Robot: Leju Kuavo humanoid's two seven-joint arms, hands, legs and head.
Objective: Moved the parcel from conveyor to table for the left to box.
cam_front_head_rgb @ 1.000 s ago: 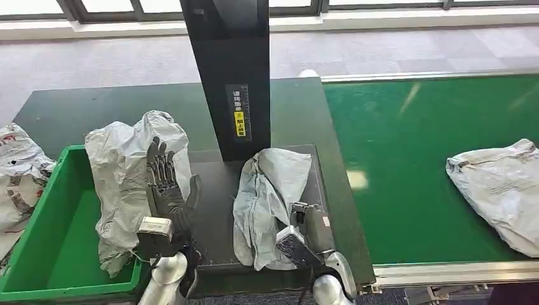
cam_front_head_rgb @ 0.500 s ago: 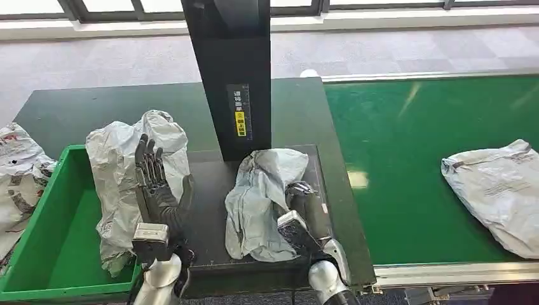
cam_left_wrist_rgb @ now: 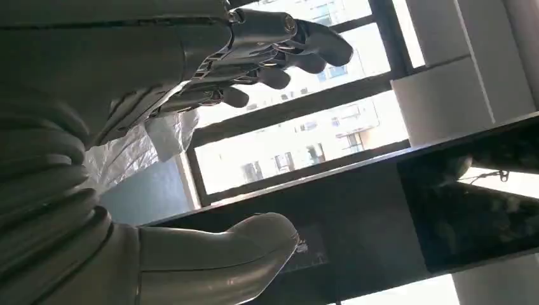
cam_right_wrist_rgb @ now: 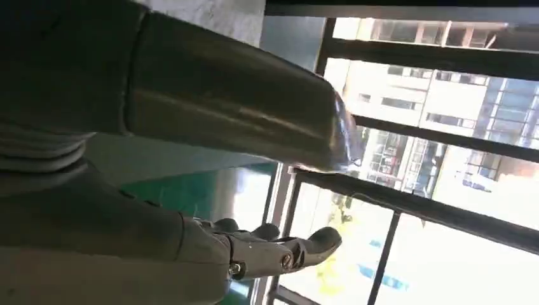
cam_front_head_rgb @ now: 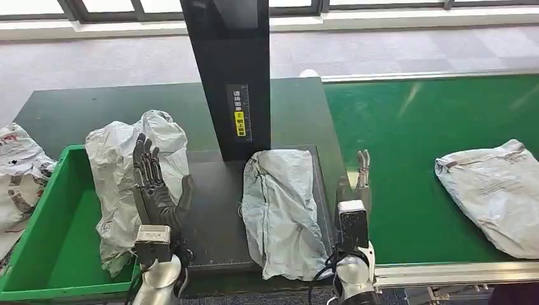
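So the grey parcel (cam_front_head_rgb: 283, 213) is lying flat on the dark table (cam_front_head_rgb: 210, 222) right at the foot of the black post (cam_front_head_rgb: 232, 76), which I'm using as my landmark here. My right hand (cam_front_head_rgb: 356, 184) is just to the conveyor side of that parcel, fingers straight up and apart, holding nothing, still moving away from the parcel, over the near edge of the green conveyor (cam_front_head_rgb: 419, 165). From the right wrist view (cam_right_wrist_rgb: 279, 248) it's the same story, fingers stretched out with nothing in them. My left hand (cam_front_head_rgb: 156, 187) is on the other side of the post, raised with the palm open and fingers spread, also empty, and the left wrist view (cam_left_wrist_rgb: 279, 51) backs that up. Behind it a crumpled parcel (cam_front_head_rgb: 127, 171) is draped over the rim of the green bin (cam_front_head_rgb: 38, 254), and I can't tell if my fingers touch it or just hover in front. By my read the drop-off part is done: the parcel's on the table and the right hand is clear of it. Next up looks like the left hand's job, reaching across toward the post, getting fingers around that floppy bag and carrying it to the bin. It's soft and flat, so I'd guess it needs a good pinch on a fold. Another parcel (cam_front_head_rgb: 492, 194) waits further along the conveyor.
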